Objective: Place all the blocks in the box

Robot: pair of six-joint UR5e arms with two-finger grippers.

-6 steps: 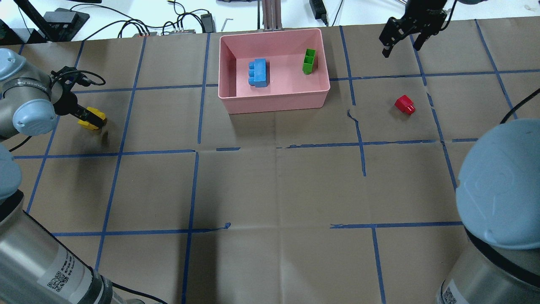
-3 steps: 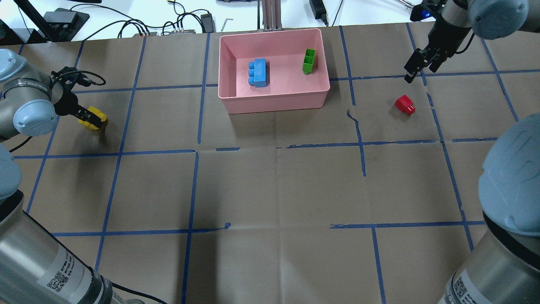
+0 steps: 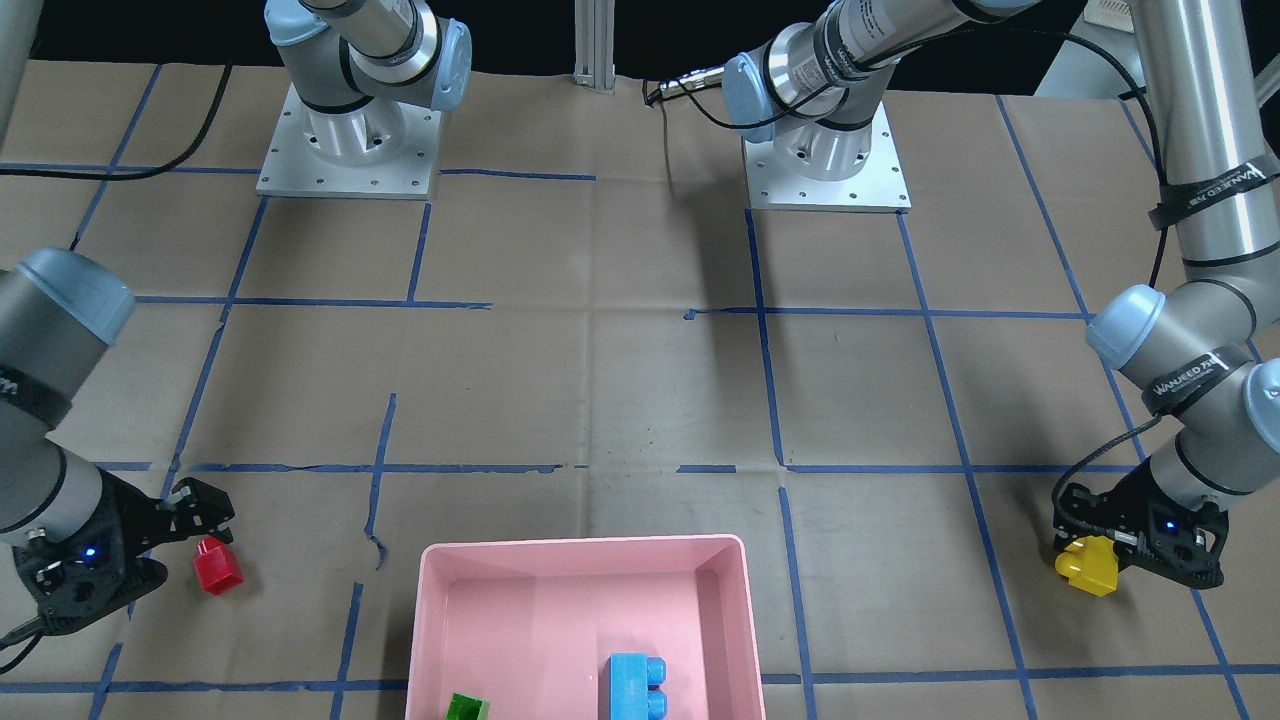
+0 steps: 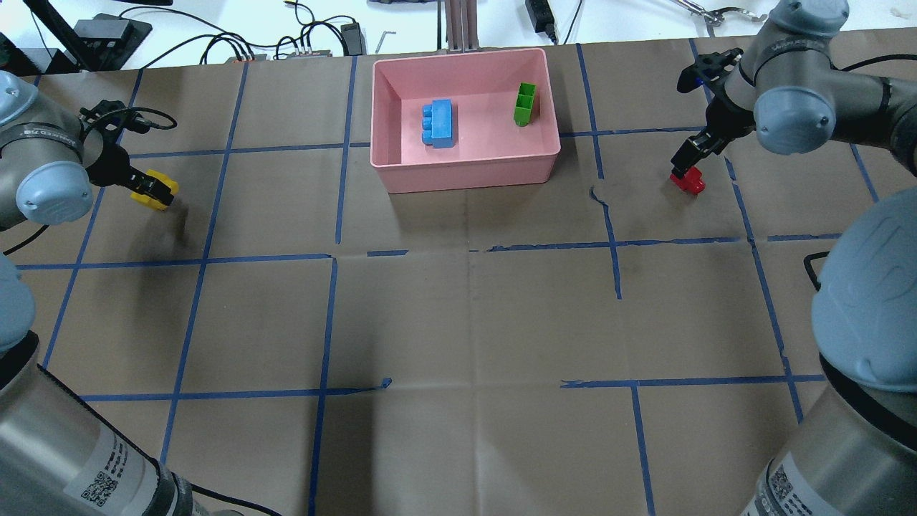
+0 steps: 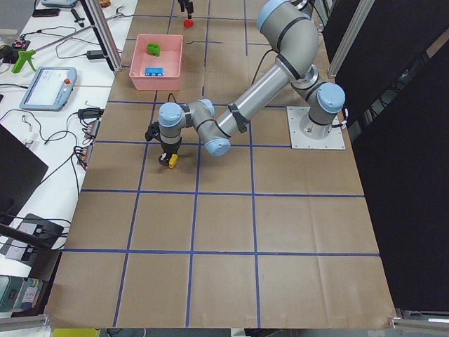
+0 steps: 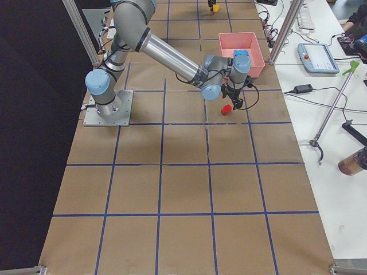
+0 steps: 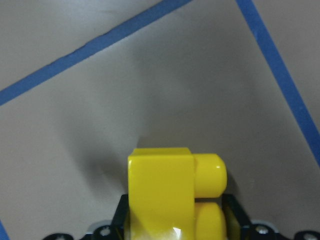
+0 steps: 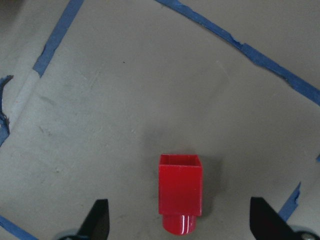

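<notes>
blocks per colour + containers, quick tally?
Blue block: 1
Green block: 1
Red block: 1
Yellow block: 1
Pink box: 1
Total: 5 (4 blocks, 1 box)

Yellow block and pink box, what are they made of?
The yellow block looks like hard, shiny plastic: smooth faces, rounded studs and a bright glint near its bottom edge. The pink box also seems plastic, but duller: thin, even walls, rounded corners, one flat colour. Sight alone can't prove it.
</notes>
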